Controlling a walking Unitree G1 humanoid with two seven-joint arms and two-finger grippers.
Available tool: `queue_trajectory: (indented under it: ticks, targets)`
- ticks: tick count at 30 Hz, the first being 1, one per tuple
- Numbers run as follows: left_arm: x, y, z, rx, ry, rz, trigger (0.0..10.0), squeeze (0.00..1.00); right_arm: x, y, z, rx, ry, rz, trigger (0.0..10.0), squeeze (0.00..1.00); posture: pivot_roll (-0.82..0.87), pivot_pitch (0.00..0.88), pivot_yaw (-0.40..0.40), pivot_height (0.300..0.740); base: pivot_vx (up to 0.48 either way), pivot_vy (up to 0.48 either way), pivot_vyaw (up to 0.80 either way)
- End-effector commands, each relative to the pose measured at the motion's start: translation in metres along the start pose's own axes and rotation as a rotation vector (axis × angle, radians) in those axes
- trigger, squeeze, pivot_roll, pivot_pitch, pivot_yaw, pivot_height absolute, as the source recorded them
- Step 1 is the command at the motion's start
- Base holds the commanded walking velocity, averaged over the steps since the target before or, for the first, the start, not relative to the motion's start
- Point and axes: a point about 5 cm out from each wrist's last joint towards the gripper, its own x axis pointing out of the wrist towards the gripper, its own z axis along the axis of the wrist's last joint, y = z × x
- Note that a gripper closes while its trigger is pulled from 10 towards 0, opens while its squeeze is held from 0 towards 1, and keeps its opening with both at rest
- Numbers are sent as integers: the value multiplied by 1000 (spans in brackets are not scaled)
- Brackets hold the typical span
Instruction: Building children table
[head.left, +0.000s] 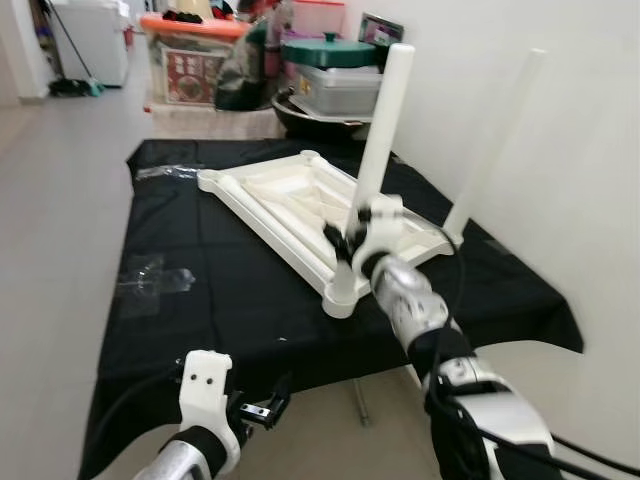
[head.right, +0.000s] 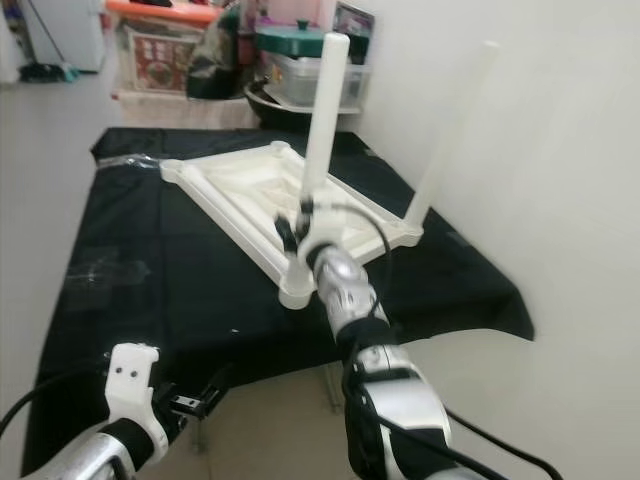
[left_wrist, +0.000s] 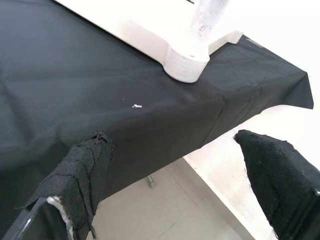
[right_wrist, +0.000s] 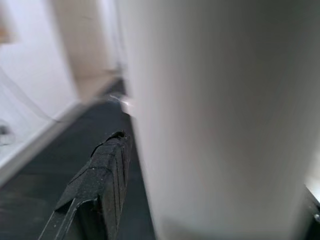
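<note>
While the white plastic tabletop (head.left: 300, 205) lies upside down on the black-draped bench (head.left: 190, 290), two white legs stand up from it: the near leg (head.left: 378, 130) rises from the corner socket (head.left: 342, 297) closest to the robot, and the far leg (head.left: 495, 140) stands in the corner by the white wall (head.left: 580, 150). The right gripper (head.left: 352, 238) reaches in at the lower part of the near leg, its fingers (right_wrist: 100, 180) set either side of the tube, and they look closed on it, though the far finger is hidden behind the leg in the right wrist view. The left gripper (left_wrist: 175, 185) hangs low before the bench edge, fingers spread and holding nothing.

Seating this leg appears to be the step in hand. Next it likely needs pressing or twisting straight down into the socket, keeping it upright, before the two remaining corners get legs.

Whether the leg is fully home cannot be told. Motion blur softens the right wrist. Storage boxes (head.left: 200, 55) crowd the floor beyond.
</note>
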Motion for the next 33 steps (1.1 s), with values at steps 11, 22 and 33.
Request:
queue_trajectory:
  ticks: [11,22,33]
  targets:
    - [0,-2,-2,-8,8,-6,10000,0,-18,52,-9,-97,20,748,10000,0,202,0,-162,740,0,0,0]
    - [1,-3,-1,-7,8,-13,10000,0,-23,69,-32,-135,61,842,0,0,195,0,-156,740,0,0,0]
    - [1,-5,-1,-16,11,-20,10000,0,-29,-38,-59,-146,279,-454,0,0,187,0,-152,740,0,0,0]
